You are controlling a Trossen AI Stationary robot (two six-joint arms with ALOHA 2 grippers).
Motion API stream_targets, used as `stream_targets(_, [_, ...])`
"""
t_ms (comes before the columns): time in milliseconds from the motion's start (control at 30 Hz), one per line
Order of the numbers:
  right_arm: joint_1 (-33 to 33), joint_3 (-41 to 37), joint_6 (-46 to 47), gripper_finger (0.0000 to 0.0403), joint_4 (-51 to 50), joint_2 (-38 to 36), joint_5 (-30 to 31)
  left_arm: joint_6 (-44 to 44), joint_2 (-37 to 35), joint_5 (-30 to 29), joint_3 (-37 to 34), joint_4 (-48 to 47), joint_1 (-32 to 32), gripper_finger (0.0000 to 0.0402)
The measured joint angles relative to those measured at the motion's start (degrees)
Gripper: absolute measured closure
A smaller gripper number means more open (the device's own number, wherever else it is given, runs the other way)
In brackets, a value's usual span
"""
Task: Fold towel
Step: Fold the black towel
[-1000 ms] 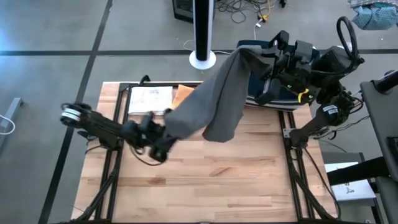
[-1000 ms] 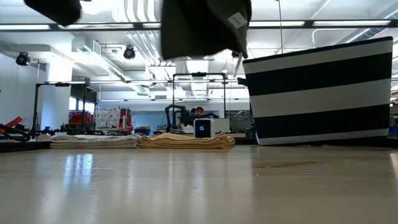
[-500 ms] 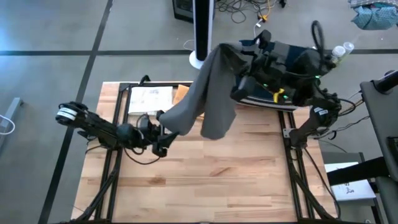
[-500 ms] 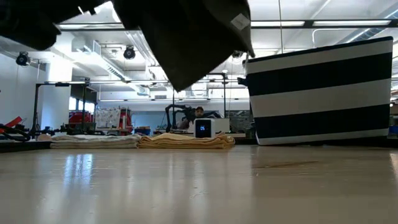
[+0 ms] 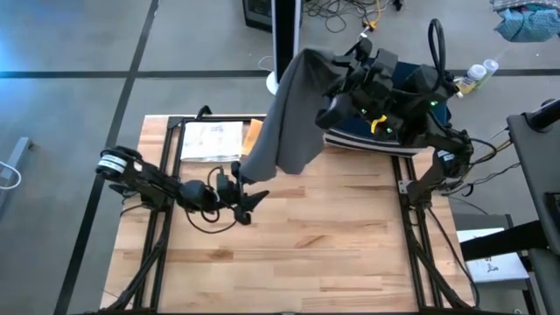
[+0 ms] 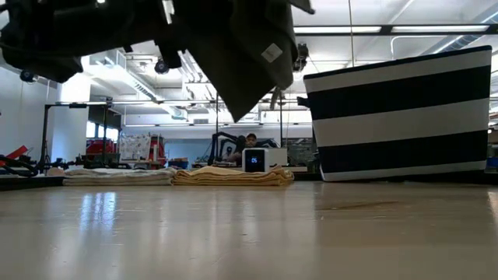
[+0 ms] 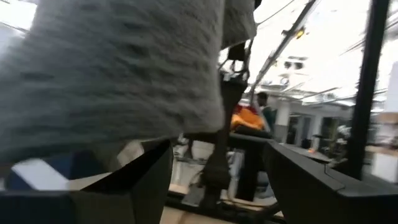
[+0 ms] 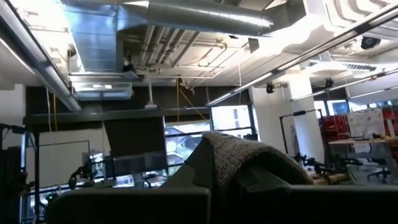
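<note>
A dark grey towel [image 5: 289,122] hangs high over the table's far half, with my right gripper [image 5: 328,74] shut on its upper end. It drapes slanting down toward the table's left, and its lowest corner [image 6: 237,105] hangs clear of the wood. My left gripper [image 5: 254,199] stands open just beneath that low end. In the left wrist view the towel [image 7: 112,74] fills the space above the spread fingers. Whether it brushes them I cannot tell. My right gripper holds the towel by a bunched upper part [image 8: 239,155], which bulges up between the fingers in its wrist view; how many layers, I cannot tell. The fingers slant upward, high above the table. The towel hangs below them, slack and clear of the table.
A navy-and-white striped bag [image 6: 397,117] stands at the far right. A white folded towel [image 6: 117,176] and a tan one [image 6: 233,176] lie along the far edge, with a small display box [image 6: 255,161] behind. The near half of the wooden table [image 5: 306,262] is bare.
My right gripper has carried the towel's top toward the table's left, and the cloth has swung so that its low corner hangs lower. My left gripper has sunk toward the table, shifted a little right and tipped, staying open.
</note>
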Motion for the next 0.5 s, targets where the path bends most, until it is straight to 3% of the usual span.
stream_targets(233, [-0.02, 0.00, -0.18, 0.0403, -0.35, 0.17, 0.89, 6.36, 2.72, -3.68, 4.54, 0.06, 0.02, 0.0143])
stream_targets(500, [-0.42, 0.00, -0.61, 0.0403, 0.28, 0.17, 1.07, 7.65, 9.17, -5.41, 10.08, -1.36, 0.00, 0.0145])
